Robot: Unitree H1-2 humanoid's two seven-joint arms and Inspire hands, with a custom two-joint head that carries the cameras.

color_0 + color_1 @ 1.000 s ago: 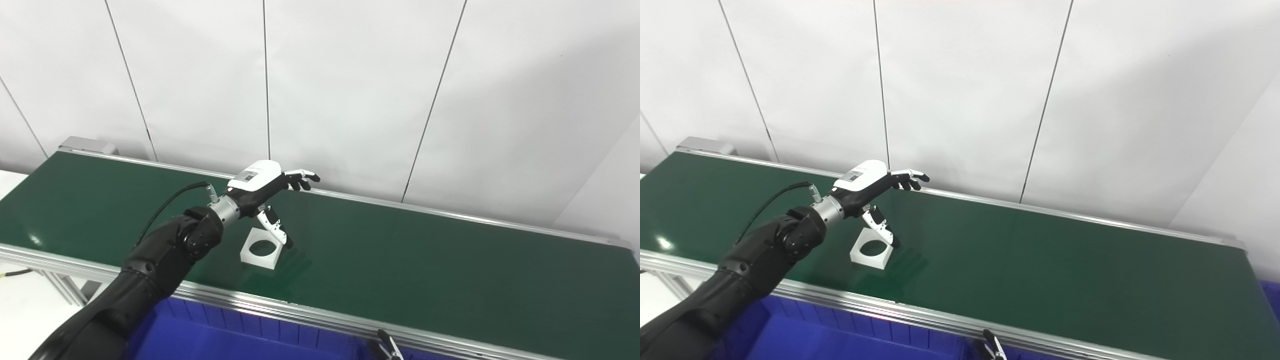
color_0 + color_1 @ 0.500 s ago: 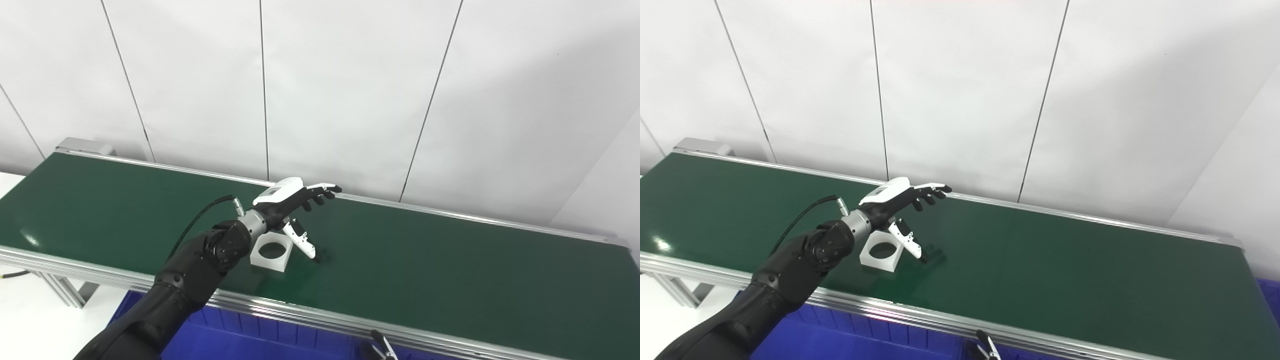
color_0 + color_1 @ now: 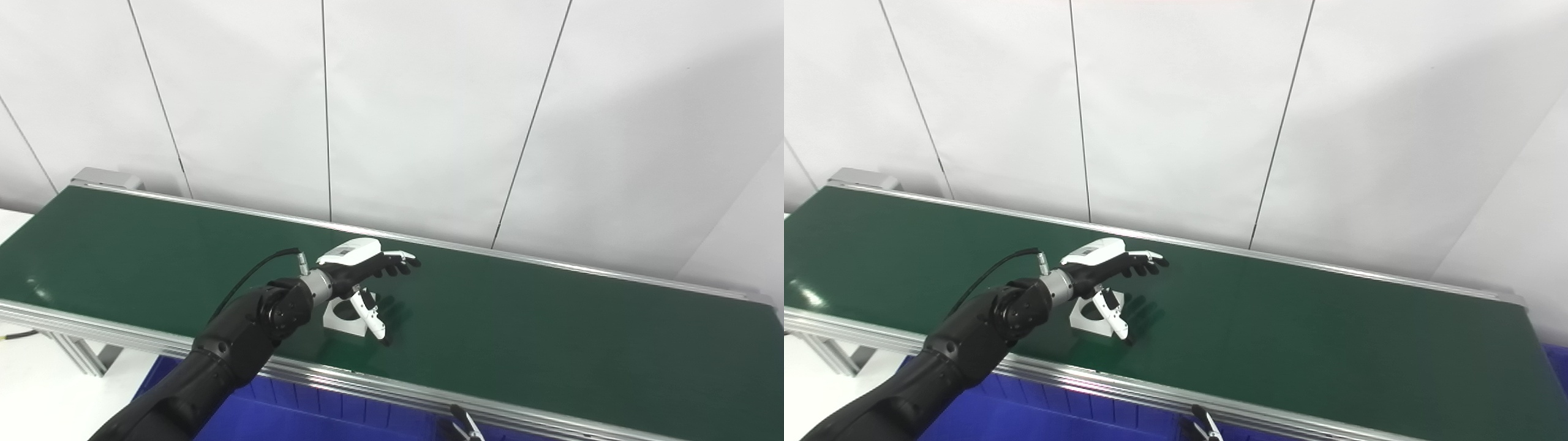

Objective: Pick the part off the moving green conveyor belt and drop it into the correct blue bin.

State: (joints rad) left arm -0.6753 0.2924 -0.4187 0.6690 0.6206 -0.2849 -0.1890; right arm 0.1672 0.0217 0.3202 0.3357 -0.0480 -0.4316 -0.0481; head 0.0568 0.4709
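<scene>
over the belt (image 3: 551, 331), left hand (image 3: 358, 269) fingers (image 3: 401, 262) spread above white part (image 3: 343, 320).

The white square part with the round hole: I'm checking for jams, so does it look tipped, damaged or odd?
Nothing stands out. The white square part with the round hole lies flat on the green conveyor belt, intact where visible, beneath the open left hand.

The part (image 3: 343, 313) lies on the conveyor belt (image 3: 551, 331), under the left robot hand (image 3: 361, 269), bin (image 3: 294, 416) in front.
</scene>
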